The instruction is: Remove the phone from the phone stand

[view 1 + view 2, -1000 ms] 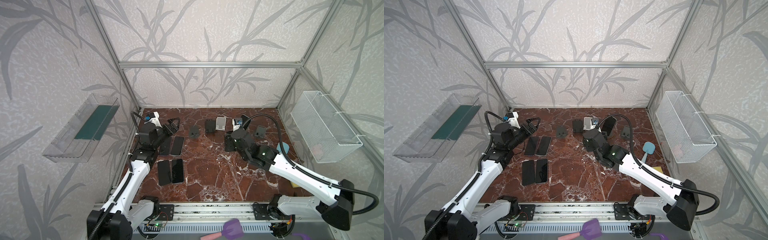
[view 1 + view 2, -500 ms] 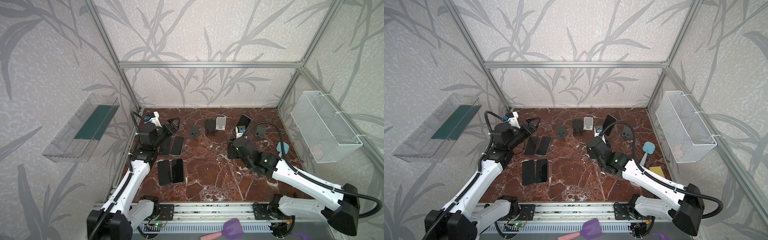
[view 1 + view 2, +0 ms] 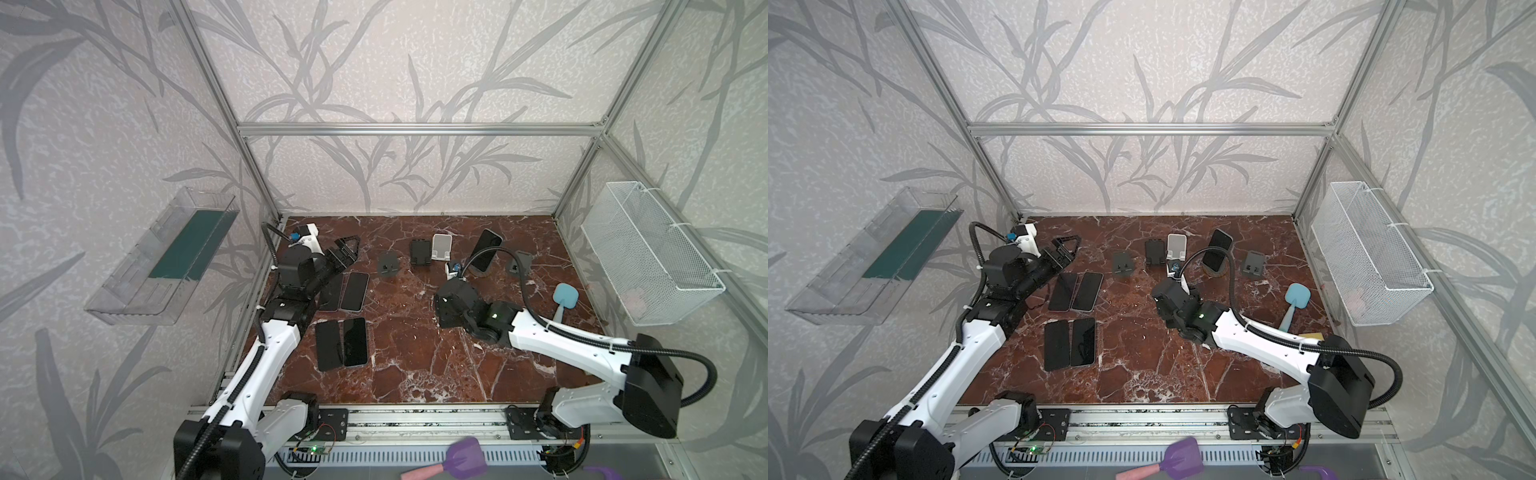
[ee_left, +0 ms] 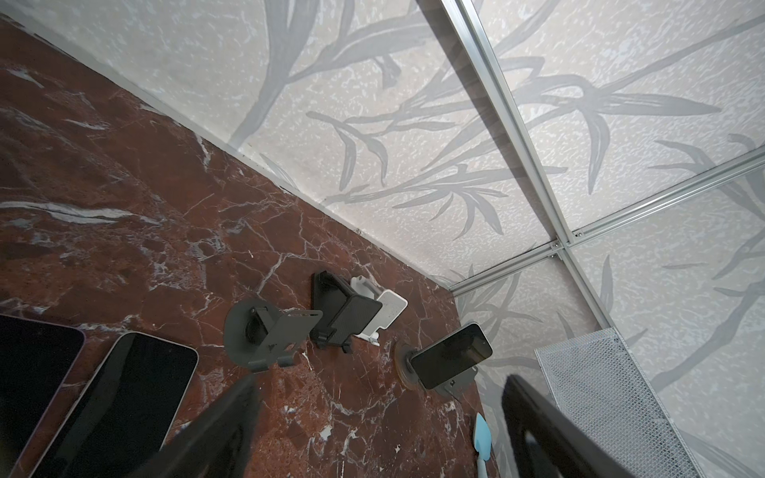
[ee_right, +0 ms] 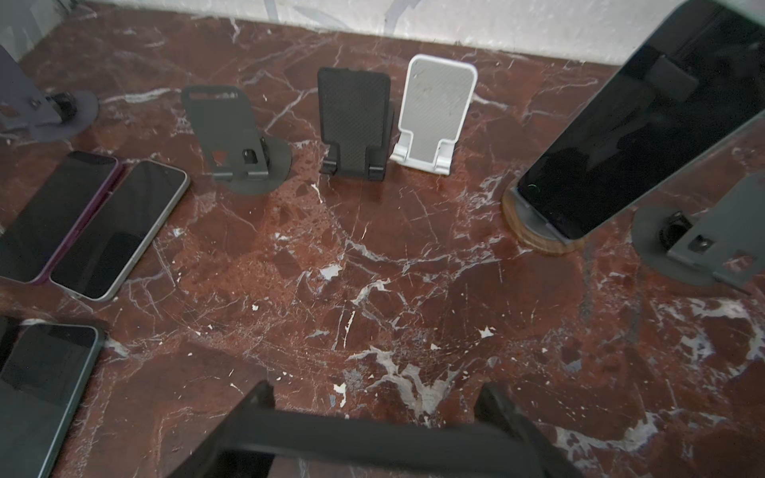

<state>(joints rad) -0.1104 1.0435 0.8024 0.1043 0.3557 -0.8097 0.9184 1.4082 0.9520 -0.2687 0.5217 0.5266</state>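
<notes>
A dark phone (image 3: 484, 249) (image 3: 1216, 249) (image 4: 451, 356) (image 5: 645, 136) leans on a phone stand with a round wooden base (image 5: 538, 240) at the back right of the marble table. My right gripper (image 3: 445, 308) (image 3: 1166, 305) (image 5: 374, 393) hovers in front of the row of stands, left of that one. It is shut on another dark phone (image 5: 372, 438), which spans both fingers and shows edge-on. My left gripper (image 3: 347, 249) (image 3: 1065, 249) (image 4: 378, 380) stands open and empty at the back left.
Several phones (image 3: 353, 291) (image 3: 340, 343) lie flat at the left. Empty stands stand along the back: grey (image 3: 388, 266), black (image 3: 419, 253), white (image 3: 440, 247), grey (image 3: 519, 266). A blue spatula (image 3: 565, 299) lies at the right. A wire basket (image 3: 648, 257) hangs on the right wall.
My right gripper has drawn back from the stands toward the front and slightly left. The phone on the wooden-based stand, partly hidden before, now shows more fully. The left arm has not moved.
</notes>
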